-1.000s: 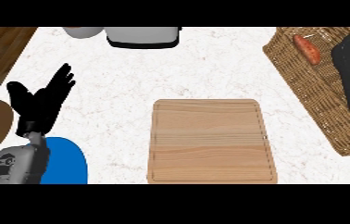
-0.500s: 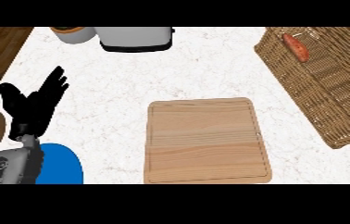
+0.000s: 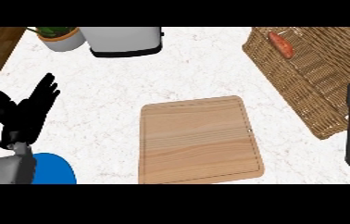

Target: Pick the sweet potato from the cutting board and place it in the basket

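Note:
The orange-red sweet potato (image 3: 280, 44) lies inside the wicker basket (image 3: 321, 102), near its far left corner. The wooden cutting board (image 3: 199, 140) in the middle of the counter has nothing on it. My left hand (image 3: 28, 114) rests open at the left edge, fingers up, well away from both. Only a dark sliver of my right hand (image 3: 347, 126) shows at the right edge, beside the basket's near end; the rest is cut off by the frame.
A silver toaster (image 3: 126, 40) and a potted plant (image 3: 60, 37) stand at the back left. A blue plate (image 3: 53, 171) lies at the lower left beside my left forearm. A wooden edge (image 3: 8, 40) borders the counter's far left.
My right hand has drawn back from over the basket to the right edge, leaving the sweet potato inside. The view has shifted, so toaster and basket sit further left in frame.

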